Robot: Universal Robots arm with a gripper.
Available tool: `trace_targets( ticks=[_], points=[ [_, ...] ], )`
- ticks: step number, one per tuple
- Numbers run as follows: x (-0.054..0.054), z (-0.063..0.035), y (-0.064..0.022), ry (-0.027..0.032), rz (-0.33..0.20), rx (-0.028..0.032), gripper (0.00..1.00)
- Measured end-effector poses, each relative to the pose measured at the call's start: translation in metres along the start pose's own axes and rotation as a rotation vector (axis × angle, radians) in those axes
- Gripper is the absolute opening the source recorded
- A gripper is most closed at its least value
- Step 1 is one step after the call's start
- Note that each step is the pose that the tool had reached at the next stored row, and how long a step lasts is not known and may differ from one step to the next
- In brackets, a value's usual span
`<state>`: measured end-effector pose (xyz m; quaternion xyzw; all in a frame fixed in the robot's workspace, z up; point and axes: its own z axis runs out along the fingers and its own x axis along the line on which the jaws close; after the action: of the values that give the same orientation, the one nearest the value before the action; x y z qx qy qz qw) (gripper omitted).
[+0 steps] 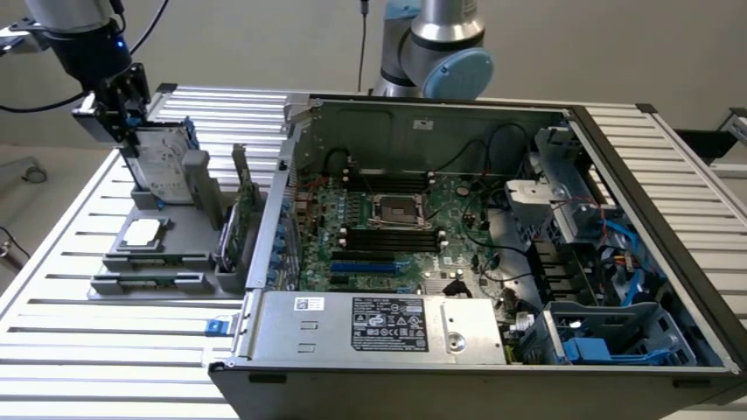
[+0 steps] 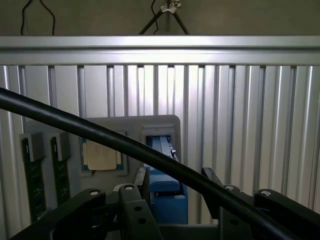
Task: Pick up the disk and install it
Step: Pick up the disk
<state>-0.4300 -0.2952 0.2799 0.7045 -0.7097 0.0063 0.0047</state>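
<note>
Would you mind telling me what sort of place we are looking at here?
Most likely a robotics lab bench set up for computer assembly: a robot arm stands at a slatted aluminium table, an open computer case shows its motherboard, and a grey fixture holds loose parts.

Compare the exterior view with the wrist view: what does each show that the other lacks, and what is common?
Exterior view: the open computer case with its motherboard, power supply and blue drive cage. Wrist view: the blue carrier of the disk between the parted fingers of the gripper, behind a black cable. Both: the gripper at the disk, the grey fixture, the square chip, the slatted table.
</note>
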Motion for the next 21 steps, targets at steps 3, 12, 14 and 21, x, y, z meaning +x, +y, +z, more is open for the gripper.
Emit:
trace_targets(
  ticks=[3, 12, 14, 21],
  points=[
    [-0.0011, 0.0003, 0.0, -0.0001, 0.0, 0.0, 0.56],
    [-0.0042, 0.0012, 0.0, 0.0, 0.0, 0.0, 0.56],
    [-0.0044, 0.0013, 0.0001, 0.0, 0.0, -0.0002, 0.56],
    [-0.0043, 0.0013, 0.0006, 0.0, 0.0, -0.0001, 0.56]
  ],
)
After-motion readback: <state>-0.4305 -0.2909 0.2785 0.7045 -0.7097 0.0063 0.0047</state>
